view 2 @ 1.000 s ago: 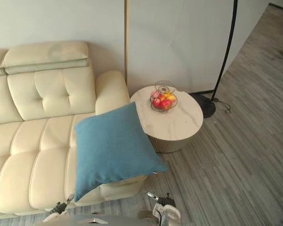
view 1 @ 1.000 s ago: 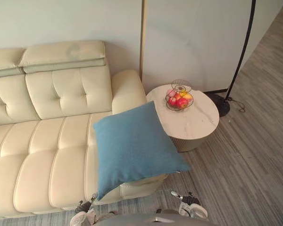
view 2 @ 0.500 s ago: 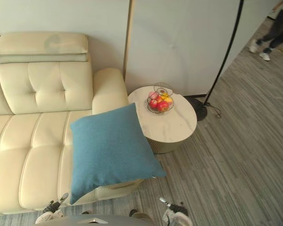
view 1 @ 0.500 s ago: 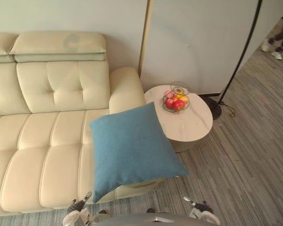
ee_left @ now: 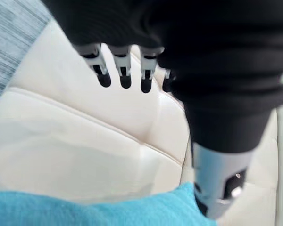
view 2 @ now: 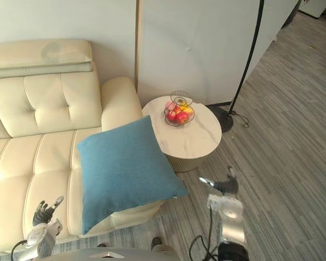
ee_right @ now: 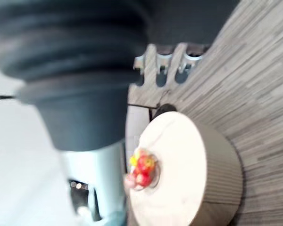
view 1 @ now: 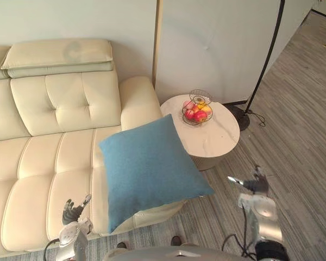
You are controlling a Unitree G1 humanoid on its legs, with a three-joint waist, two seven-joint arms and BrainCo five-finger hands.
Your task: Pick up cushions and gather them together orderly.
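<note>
A blue square cushion (view 1: 152, 168) lies tilted on the right end of the cream sofa (view 1: 43, 163), one corner hanging past the seat's front edge. My left hand (view 1: 73, 212) hovers over the seat to the left of the cushion, fingers relaxed and holding nothing. Its wrist view shows the fingers (ee_left: 122, 70) above the sofa leather, with the cushion's blue edge (ee_left: 85, 209) past them. My right hand (view 1: 252, 187) hangs open above the floor to the right of the cushion, apart from it. Its fingers (ee_right: 165, 66) point toward the round table (ee_right: 188, 165).
A round marble-topped side table (view 1: 220, 136) stands beside the sofa's right arm, with a wire fruit basket (view 1: 196, 111) on it. A black floor lamp's pole (view 1: 266, 60) rises behind the table, against the white wall. Grey plank floor stretches to the right.
Both hands have risen into the eye views, left over the seat, right over the floor. The camera has shifted. The cushion lies as before. The person at far right is gone.
</note>
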